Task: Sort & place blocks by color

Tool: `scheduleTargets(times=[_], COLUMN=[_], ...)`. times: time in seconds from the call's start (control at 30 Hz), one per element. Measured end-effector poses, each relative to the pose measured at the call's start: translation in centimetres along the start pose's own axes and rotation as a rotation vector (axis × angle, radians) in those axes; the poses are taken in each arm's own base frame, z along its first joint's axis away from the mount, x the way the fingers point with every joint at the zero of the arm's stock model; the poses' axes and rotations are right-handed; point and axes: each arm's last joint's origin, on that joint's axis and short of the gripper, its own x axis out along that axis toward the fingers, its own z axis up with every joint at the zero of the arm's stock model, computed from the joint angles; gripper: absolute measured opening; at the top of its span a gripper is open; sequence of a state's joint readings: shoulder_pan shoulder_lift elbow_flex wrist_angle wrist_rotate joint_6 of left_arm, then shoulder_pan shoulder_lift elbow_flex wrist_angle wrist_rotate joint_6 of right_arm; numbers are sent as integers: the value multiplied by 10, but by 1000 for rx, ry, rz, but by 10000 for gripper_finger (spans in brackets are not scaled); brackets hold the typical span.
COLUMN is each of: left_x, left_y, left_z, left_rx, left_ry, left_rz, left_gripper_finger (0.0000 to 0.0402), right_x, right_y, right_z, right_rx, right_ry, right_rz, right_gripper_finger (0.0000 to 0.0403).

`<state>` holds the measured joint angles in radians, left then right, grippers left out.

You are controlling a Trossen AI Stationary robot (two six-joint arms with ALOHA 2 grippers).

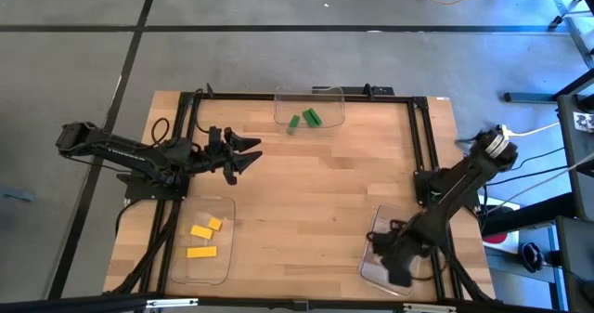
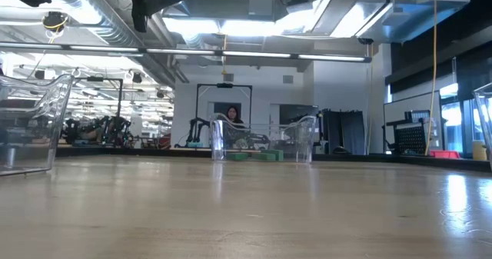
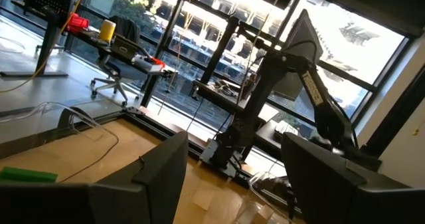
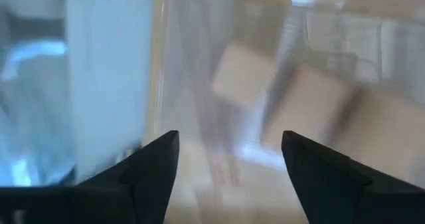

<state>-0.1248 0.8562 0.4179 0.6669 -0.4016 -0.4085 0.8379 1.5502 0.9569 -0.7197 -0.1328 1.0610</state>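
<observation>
Three yellow blocks [image 1: 204, 238] lie in the clear tray [image 1: 209, 271] at the near left. Green blocks [image 1: 306, 120] lie in the far tray [image 1: 309, 94]. Three pale tan blocks [image 4: 307, 108] lie blurred on the floor of the near-right tray [image 1: 373, 250], just beyond my right gripper's fingertips. My right gripper [image 4: 229, 141] points down over that tray, open, with nothing between its fingers. In the high view it [image 1: 395, 268] hides the tan blocks. My left gripper [image 1: 252, 153] hovers open over the table's left part, roughly level, holding nothing.
Bare wooden tabletop [image 1: 316, 202] lies between the three trays. A black frame rail [image 1: 422, 136] runs along the table's right side, with another along the left. In the low view the far tray [image 2: 265, 140] stands centre and another tray wall [image 2: 31, 121] rises at left.
</observation>
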Motion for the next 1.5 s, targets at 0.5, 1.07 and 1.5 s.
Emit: scheduleTargets(times=[0.5,1.07,1.5], left_x=[0,1,7], left_y=[0,-2,3], left_z=[0,3,11], left_rx=[53,42,55], left_ry=[0,-4,14], left_rz=[-1,-12,-99], left_gripper_finger=[234,234,225], right_x=[-123,-109,-164], right_y=[-76,-155,-156], right_z=[-31,36,44], right_rx=[229,266,-7], right_ry=[-470,-1305,-1394], right_rz=[5,255,206], right_gripper_finger=[269,218,217])
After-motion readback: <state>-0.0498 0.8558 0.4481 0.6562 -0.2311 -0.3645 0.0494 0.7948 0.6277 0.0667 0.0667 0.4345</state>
